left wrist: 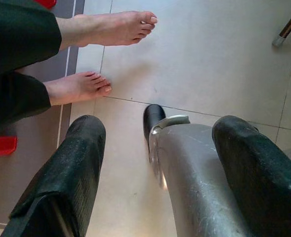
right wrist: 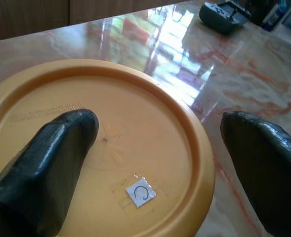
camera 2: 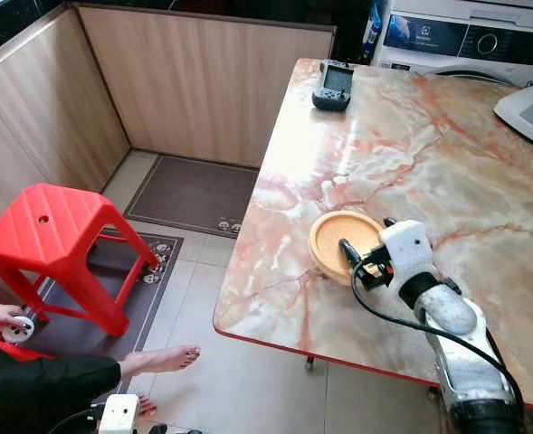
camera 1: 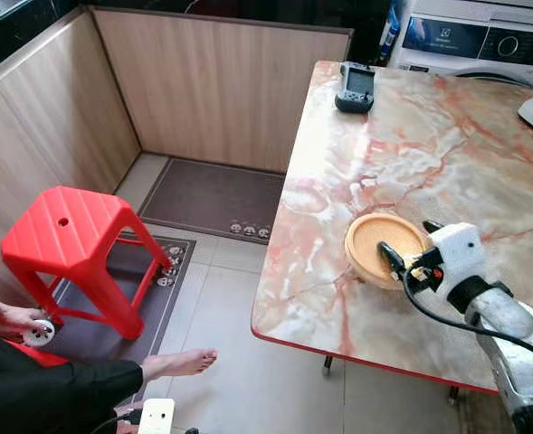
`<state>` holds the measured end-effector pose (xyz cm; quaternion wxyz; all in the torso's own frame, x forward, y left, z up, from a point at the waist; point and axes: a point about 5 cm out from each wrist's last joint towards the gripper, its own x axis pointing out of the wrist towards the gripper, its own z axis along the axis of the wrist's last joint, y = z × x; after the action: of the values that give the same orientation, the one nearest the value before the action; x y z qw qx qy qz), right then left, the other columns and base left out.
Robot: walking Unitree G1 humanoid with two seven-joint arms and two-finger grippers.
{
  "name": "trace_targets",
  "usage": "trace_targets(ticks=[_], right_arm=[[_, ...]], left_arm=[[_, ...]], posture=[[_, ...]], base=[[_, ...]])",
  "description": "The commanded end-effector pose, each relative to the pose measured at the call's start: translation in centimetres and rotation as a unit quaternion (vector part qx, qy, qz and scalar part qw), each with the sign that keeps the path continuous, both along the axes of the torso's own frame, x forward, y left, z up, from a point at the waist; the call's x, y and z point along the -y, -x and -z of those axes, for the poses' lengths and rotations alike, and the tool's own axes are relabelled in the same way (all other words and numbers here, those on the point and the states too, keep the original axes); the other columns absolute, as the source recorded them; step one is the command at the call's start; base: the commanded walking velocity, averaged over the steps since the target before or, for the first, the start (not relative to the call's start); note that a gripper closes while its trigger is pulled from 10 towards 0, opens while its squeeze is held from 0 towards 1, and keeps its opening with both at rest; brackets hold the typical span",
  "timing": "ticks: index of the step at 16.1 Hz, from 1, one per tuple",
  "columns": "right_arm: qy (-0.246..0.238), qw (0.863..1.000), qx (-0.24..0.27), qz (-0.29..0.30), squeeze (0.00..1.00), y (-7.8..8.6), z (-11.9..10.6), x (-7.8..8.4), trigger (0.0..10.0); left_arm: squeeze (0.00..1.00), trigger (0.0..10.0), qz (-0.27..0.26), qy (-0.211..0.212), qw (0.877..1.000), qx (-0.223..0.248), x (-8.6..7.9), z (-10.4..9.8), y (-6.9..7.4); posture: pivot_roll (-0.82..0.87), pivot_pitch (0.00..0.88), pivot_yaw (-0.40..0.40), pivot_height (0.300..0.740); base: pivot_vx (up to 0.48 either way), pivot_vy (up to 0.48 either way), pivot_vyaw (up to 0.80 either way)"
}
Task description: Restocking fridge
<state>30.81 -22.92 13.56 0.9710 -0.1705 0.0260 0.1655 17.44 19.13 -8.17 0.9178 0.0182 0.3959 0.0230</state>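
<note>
at the far left a person sits on a red stool, a hand (camera 1: 13, 318) holding a small white round thing (camera 1: 38, 334) and a bare foot (camera 1: 177, 363) stretched out over the pale tiles. just beyond the hand stands another red plastic stool (camera 1: 67, 242), partly on a dark mat (camera 1: 121, 298); a second dark mat (camera 1: 214, 197) lies farther off against the wooden wall panels. the left tool (left wrist: 155, 163) hangs low over the tiles beside the person's two bare feet, its black fingers (left wrist: 71, 173) spread wide, holding nothing. to the right is the marble-patterned bench (camera 1: 411, 145) with a red edge. a black handheld device (camera 1: 356, 88) lies at its far left corner. near the bench's front edge sits a round yellow-orange lid (camera 1: 385, 247), lying flat. the right tool (camera 1: 407, 245) is over the lid's right part, fingers (right wrist: 46, 163) wide apart, one above the lid and the other out past its rim; i cannot tell whether they touch it. white appliances (camera 1: 479, 36) stand beyond the bench at the far right.
</note>
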Motion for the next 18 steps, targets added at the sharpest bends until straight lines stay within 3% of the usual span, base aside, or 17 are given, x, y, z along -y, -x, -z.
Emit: trace_targets(ticks=[1,10,15,18], right_arm=[[0.024,0.999,-0.023,-0.003,0.00,0.1,1.0,0.0,10.0],[0.127,0.989,-0.004,-0.075,0.00,-1.6,1.0,-2.5,10.0],[0.134,0.986,0.009,-0.099,0.00,-2.0,0.4,-2.5,10.0],[0.134,0.979,-0.002,-0.154,0.00,-1.4,0.5,-2.9,10.0]], left_arm=[[0.00,10.0,-0.001,0.001,1.000,-0.013,0.1,0.4,0.8],[0.00,10.0,-0.006,-0.001,1.000,-0.019,-0.1,0.5,1.0],[0.00,10.0,-0.009,-0.001,1.000,-0.024,-0.2,0.5,1.1],[0.00,10.0,-0.009,0.000,1.000,-0.025,-0.3,0.6,1.2]], posture=[[0.08,0.157,-0.062,0.740],[0.09,0.154,-0.065,0.740],[0.09,0.158,-0.061,0.740],[0.09,0.158,-0.060,0.740]], base=[[0.000,0.000,0.00],[0.000,0.000,0.00],[0.000,0.000,0.00],[0.000,0.000,0.00]])
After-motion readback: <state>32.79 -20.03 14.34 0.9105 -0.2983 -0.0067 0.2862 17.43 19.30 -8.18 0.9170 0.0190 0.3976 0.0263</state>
